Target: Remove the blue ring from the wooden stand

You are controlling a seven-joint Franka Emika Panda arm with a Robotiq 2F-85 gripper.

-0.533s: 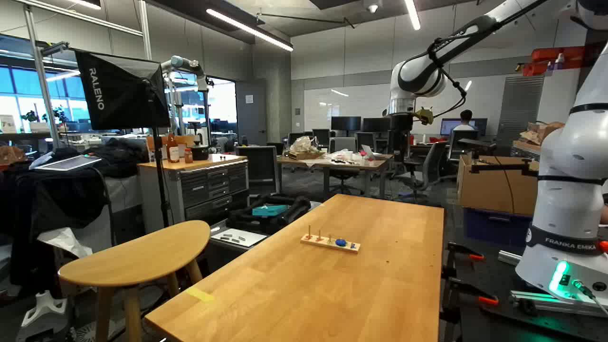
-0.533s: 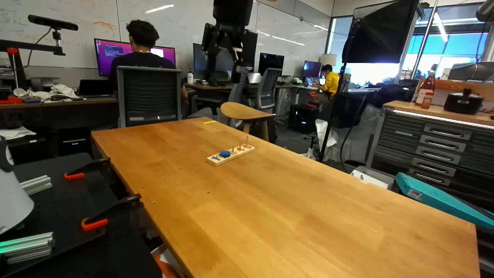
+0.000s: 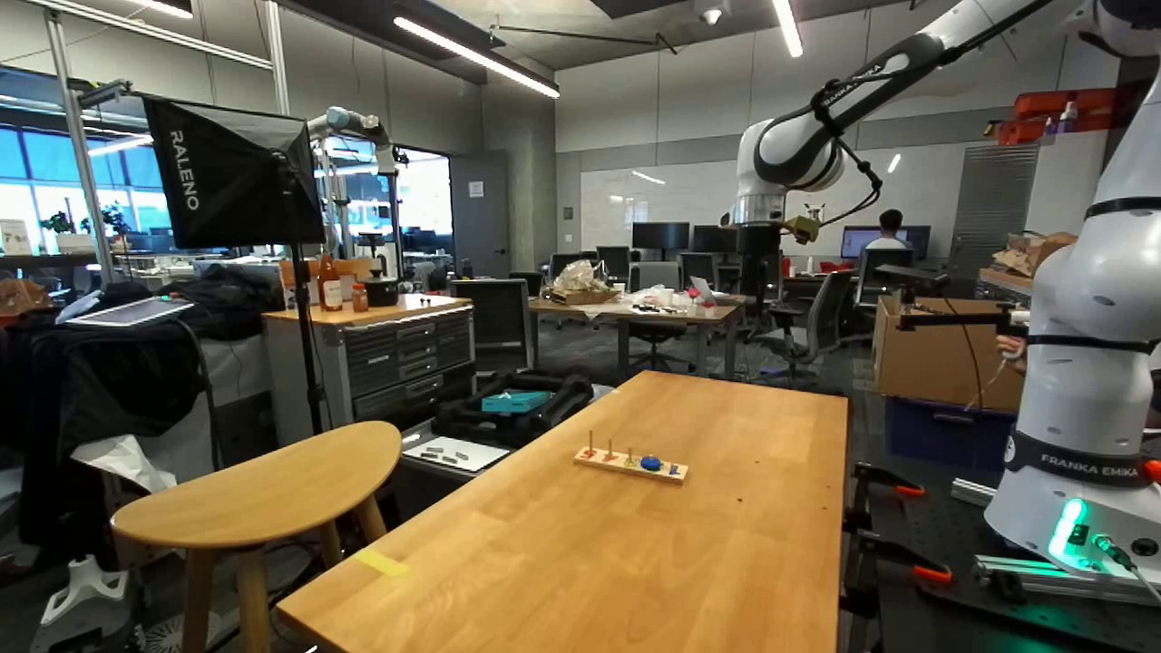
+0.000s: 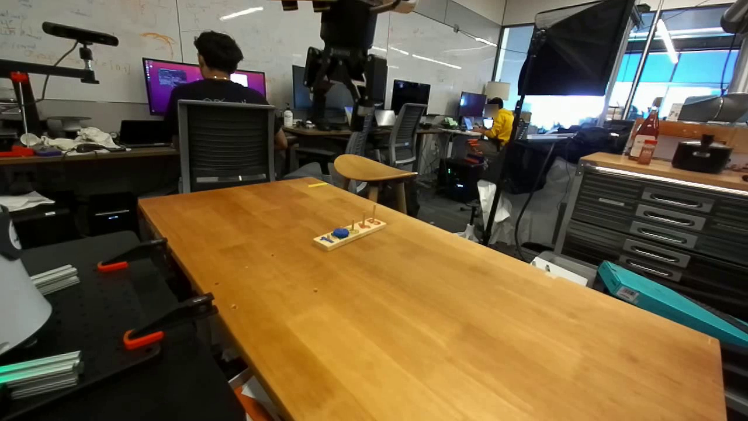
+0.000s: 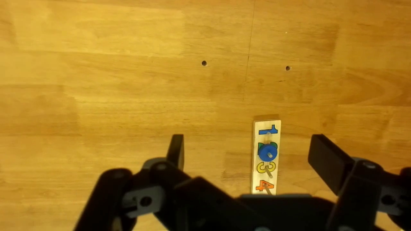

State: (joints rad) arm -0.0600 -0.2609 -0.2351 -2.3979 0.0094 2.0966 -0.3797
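Past our light-wood worktop [image 4: 467, 327], a drawer cabinet [image 4: 654, 223] is standing closed, contents hidden. We are seeing the blue ring [image 5: 266, 150] — plain and round — sitting around a peg [image 5: 270, 155] on the wooden stand [image 5: 262, 138], partly covering a green 2 [image 5: 274, 144], while the hand [image 5: 249, 147] is hanging high above, spread wide, holding nothing.

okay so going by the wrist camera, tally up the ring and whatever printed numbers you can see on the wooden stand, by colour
Blue: 2 (blue ring, number 1)
Green: 1 (number 2, partly hidden by the blue ring)
Yellow: 1 (number 3)
Orange: 1 (number 4)
Total: 5 showing on the wooden stand
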